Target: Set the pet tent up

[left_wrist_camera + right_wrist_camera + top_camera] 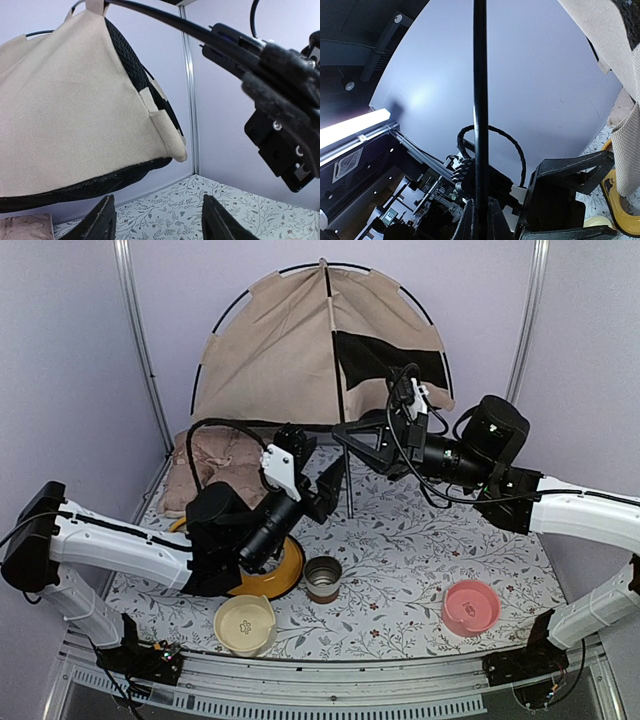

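From above, the tent (pixel 280 350) is held in the air above the back of the table (pixel 430 540), its cloth up on bent poles. The right gripper (pixel 355 445) pinches one thin pole (pixel 337 390) in front of it.

In the left wrist view, the left gripper (pixel 157 212) is partly open and empty, with the tent close ahead.

In the right wrist view, the fingers (pixel 496 222) squeeze that pole. I think its end needs fixing in place. No writing can be read.

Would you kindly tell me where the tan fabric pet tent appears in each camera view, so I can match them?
Top external: the tan fabric pet tent is at the top centre, behind both arms.
Left wrist: it fills the left half.
Right wrist: only a strip along the upper right edge.
Shared landmark: its thin black pole, seen in all three.
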Robot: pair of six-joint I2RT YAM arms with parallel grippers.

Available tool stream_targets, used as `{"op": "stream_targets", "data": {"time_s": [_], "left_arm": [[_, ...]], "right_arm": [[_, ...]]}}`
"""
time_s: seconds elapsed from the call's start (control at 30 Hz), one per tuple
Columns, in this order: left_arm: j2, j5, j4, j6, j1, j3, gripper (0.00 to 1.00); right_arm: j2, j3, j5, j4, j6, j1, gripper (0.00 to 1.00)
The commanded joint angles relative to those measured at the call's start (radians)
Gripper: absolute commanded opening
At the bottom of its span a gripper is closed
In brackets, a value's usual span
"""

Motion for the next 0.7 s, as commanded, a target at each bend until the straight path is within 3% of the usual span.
{"op": "stream_targets", "data": {"time_s": [0.0, 0.3, 0.67], "left_arm": [[0.028, -0.018, 0.079, 0.047, -0.017, 0.045, 0.59], [0.09, -0.036, 0.136, 0.132, -0.032, 0.113, 0.55], [0.134, -0.011, 0.141, 0.143, -0.031, 0.198, 0.35]], "right_arm": [[0.011, 0.002, 0.046, 0.107, 0.094, -0.015, 0.0], [0.024, 0.007, 0.057, 0.123, 0.141, -0.015, 0.0], [0.035, 0.02, 0.053, 0.125, 0.157, -0.017, 0.0]]}}
